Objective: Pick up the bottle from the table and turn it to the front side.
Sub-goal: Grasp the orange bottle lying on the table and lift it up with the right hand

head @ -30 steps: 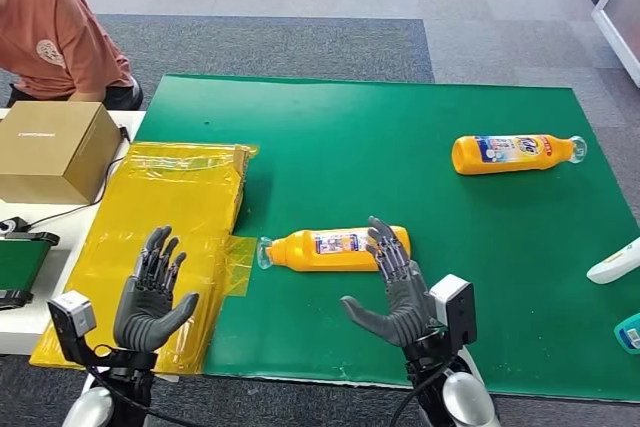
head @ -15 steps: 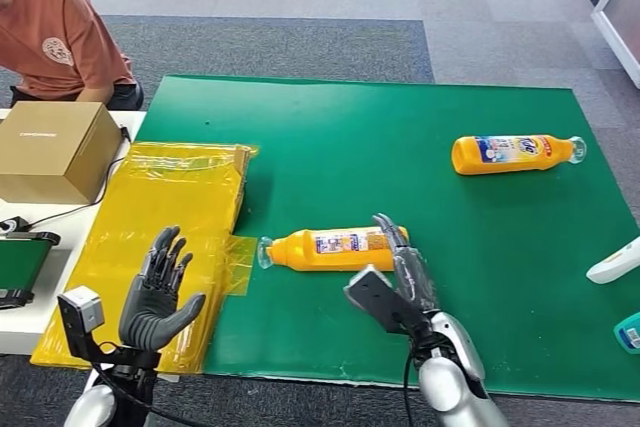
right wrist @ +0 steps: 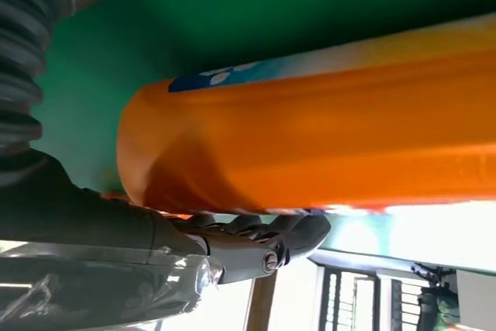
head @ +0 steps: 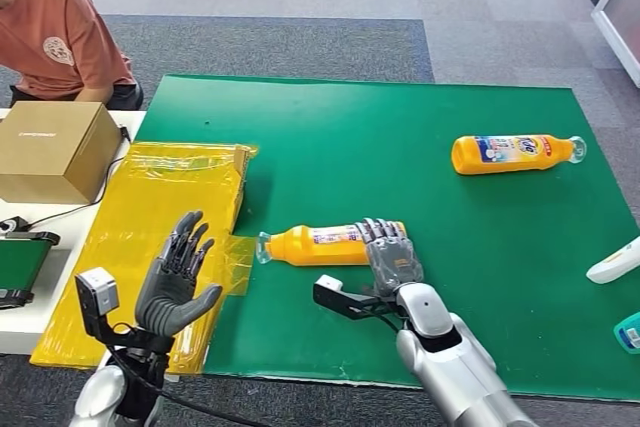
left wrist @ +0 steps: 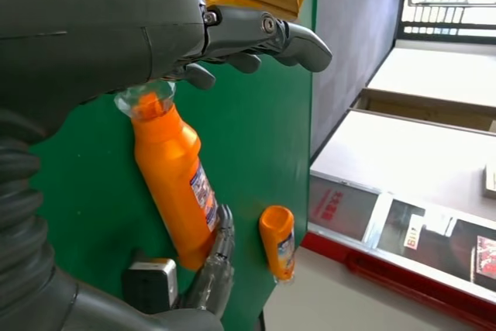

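The right hand (head: 392, 257) lies over the base end of the near orange bottle (head: 324, 245), its dark fingers (head: 380, 232) draped across the top of the body. In the right wrist view the fingers (right wrist: 275, 238) run along one side of the bottle (right wrist: 328, 137), touching or just beside it; whether they actually clamp it cannot be told. The bottle lies on its side on the green mat (head: 392, 137), near the middle of the front half, clear cap pointing left, base to the right under the fingers, label strip facing up and away.

The left hand (head: 177, 277) is raised over the yellow plastic bag (head: 151, 207) at the mat's left edge, fingers spread apart and holding nothing; its wrist view shows the fingers (left wrist: 263, 32) extended above the bottle's cap end.

A second orange bottle (head: 513, 153) lies on its side at the far right of the mat, well apart. A cardboard box (head: 53, 147) sits on the white table (head: 30, 322) at left, with a person in an orange shirt (head: 56, 37) behind it.
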